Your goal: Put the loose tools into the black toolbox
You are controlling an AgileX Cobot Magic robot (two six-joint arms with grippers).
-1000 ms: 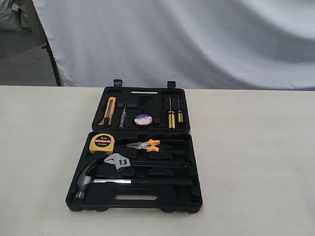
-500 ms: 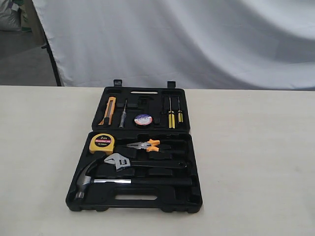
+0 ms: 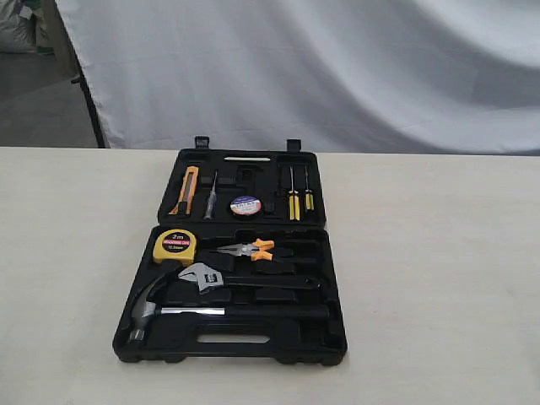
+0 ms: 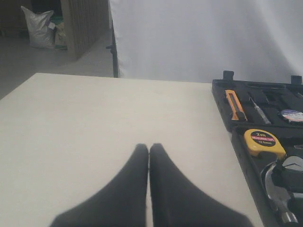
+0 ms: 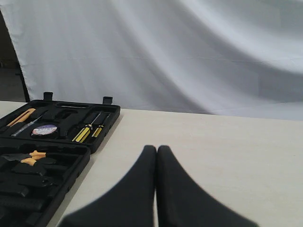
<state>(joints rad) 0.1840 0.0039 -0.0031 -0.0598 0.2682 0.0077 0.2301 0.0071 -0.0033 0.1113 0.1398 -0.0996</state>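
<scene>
Your black toolbox (image 3: 334, 291) lies open on the table (image 3: 439, 278), with the hammer (image 3: 192, 311), wrench (image 3: 201, 277) and tape roll (image 3: 245, 205) seated in its recesses. The left gripper (image 4: 149, 147) and the right gripper (image 5: 156, 149) are pinched together, empty, beside it. Sweep either inward carelessly and you could shove the case or unseat a tool.

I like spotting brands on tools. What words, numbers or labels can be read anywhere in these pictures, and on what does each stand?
"2m": on the face of the yellow tape measure.
Smaller lines under it on the same face: too blurred to read.
Blue-white label on the black tape roll: print too small to read.
No other readable text shows.
</scene>
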